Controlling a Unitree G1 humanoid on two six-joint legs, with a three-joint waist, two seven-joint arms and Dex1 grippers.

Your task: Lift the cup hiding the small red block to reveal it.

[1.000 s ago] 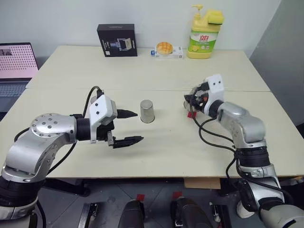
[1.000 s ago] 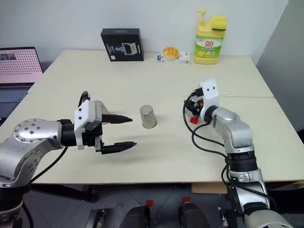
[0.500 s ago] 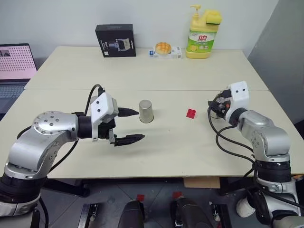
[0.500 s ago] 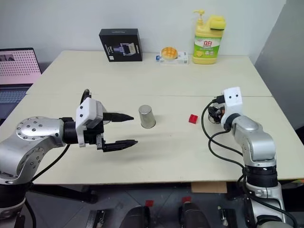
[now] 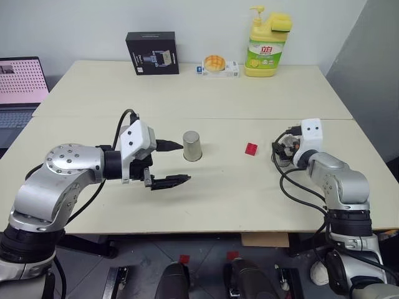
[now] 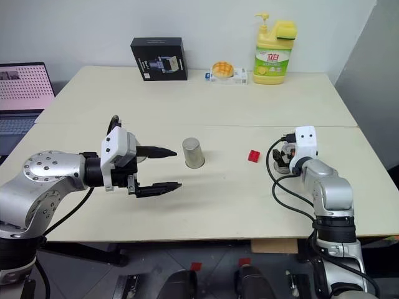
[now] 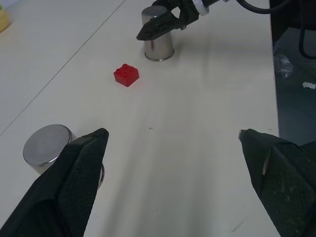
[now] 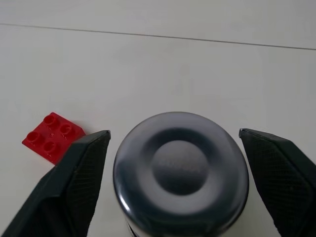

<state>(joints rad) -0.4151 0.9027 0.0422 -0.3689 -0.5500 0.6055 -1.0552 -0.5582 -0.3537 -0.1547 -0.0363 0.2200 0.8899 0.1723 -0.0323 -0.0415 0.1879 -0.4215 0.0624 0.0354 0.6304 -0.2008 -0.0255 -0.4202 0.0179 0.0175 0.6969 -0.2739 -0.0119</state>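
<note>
Small red block point(image 5: 250, 148) sits exposed on the table point(image 5: 206, 193), just beside the cup point(image 8: 180, 170), now standing between the right gripper's point(image 8: 175, 185) spread fingers. Left gripper point(image 5: 169, 164) is also spread, near another steel cup point(image 5: 192, 145). Best move: back straight out, don't clip the cup.

Looks like an office or lab room: plain pale tables point(image 5: 206, 93), an open laptop point(image 5: 22, 84), bare white wall point(image 5: 75, 25).
</note>
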